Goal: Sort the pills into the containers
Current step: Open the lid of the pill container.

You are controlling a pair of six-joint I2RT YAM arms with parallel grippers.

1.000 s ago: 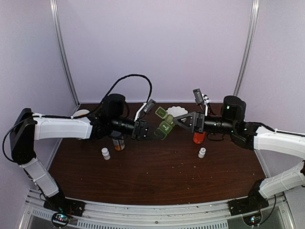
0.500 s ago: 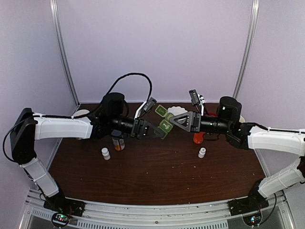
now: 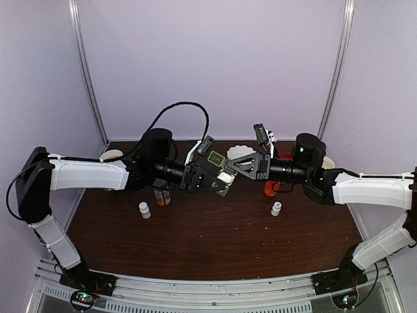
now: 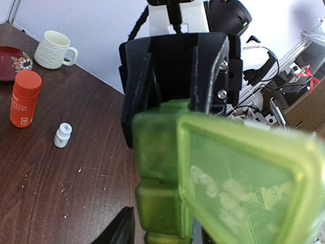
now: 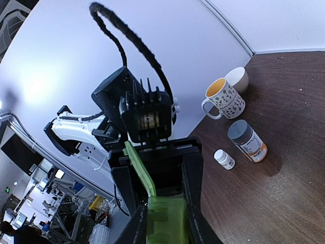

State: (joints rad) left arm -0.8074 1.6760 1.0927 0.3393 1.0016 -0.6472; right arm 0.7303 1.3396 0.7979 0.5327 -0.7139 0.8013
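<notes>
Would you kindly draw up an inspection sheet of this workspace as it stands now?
Surface: dark wooden table, pale specks scattered on it.
Job's things: green pill box held in the air between both grippers, one lid open; whitish blurs behind the lid, unidentifiable.
Clutter: orange bottle, grey-capped bottle, small white bottle, second small white bottle, white mug, patterned mug, white cup, red plate, white scalloped dish.
Grippers: left gripper opening around the pill box; right gripper fingers flank it, clamping unclear.
Cables: black cable loops high behind the left gripper.
Surroundings: pale walls, metal frame poles.
</notes>
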